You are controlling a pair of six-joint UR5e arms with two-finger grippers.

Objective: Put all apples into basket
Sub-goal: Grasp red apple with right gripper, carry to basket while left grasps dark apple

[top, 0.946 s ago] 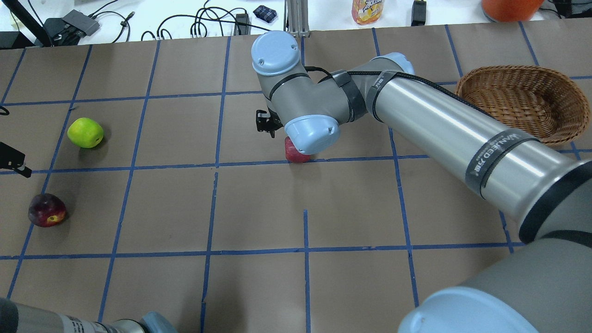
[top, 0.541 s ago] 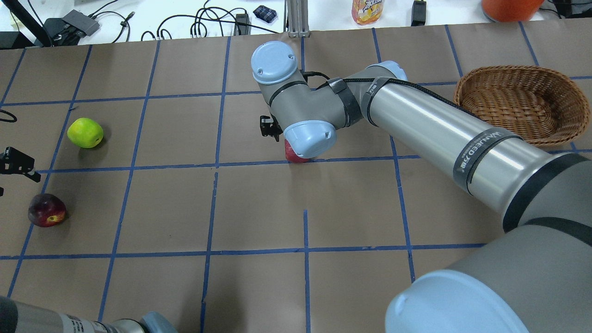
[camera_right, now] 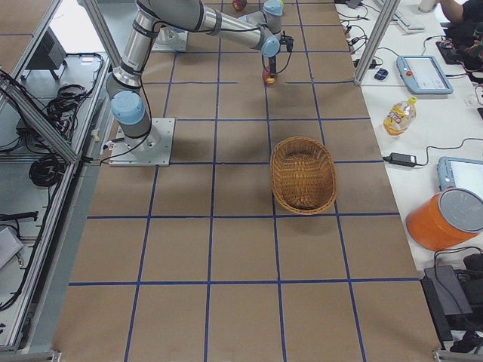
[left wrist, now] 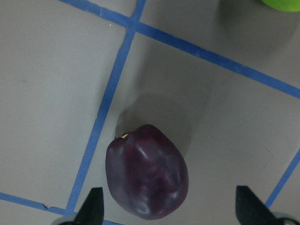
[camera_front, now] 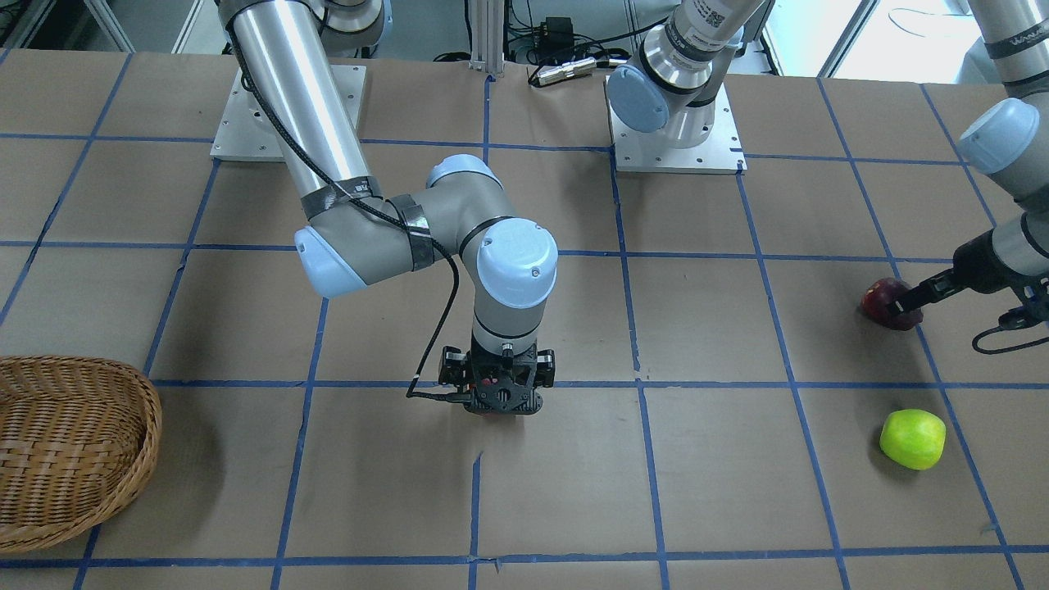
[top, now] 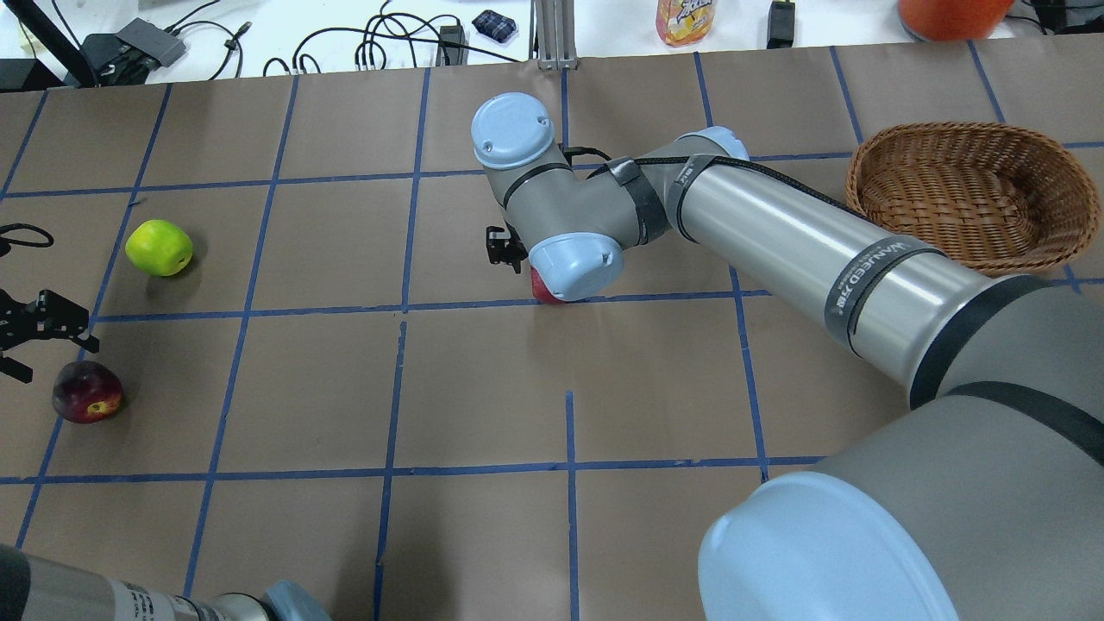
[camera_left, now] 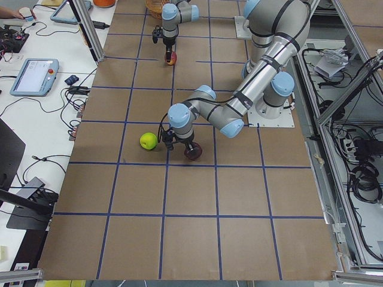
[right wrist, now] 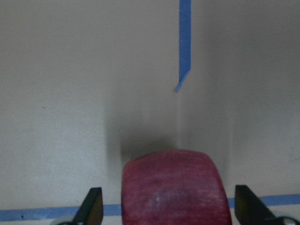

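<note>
The red apple (right wrist: pixel 176 187) lies mid-table on a blue tape line and shows partly under my right wrist (top: pixel 545 291). My right gripper (right wrist: pixel 171 206) is open, one finger on each side of it; it also shows from the front (camera_front: pixel 498 395). The maroon apple (left wrist: pixel 147 178) lies at the table's left end (top: pixel 86 392). My left gripper (left wrist: pixel 169 208) is open above it, and shows in the overhead view (top: pixel 43 332). The green apple (top: pixel 159 247) lies beyond it. The wicker basket (top: pixel 966 194) stands empty at the far right.
A juice bottle (top: pixel 686 19), an orange bucket (top: pixel 949 13) and cables (top: pixel 379 47) lie on the white bench past the table's far edge. My right arm's long link (top: pixel 802 250) stretches between the red apple and the basket.
My left gripper has come further in from the left edge and moved toward the maroon apple. My right wrist has shifted slightly over the red apple. No apple has moved.
</note>
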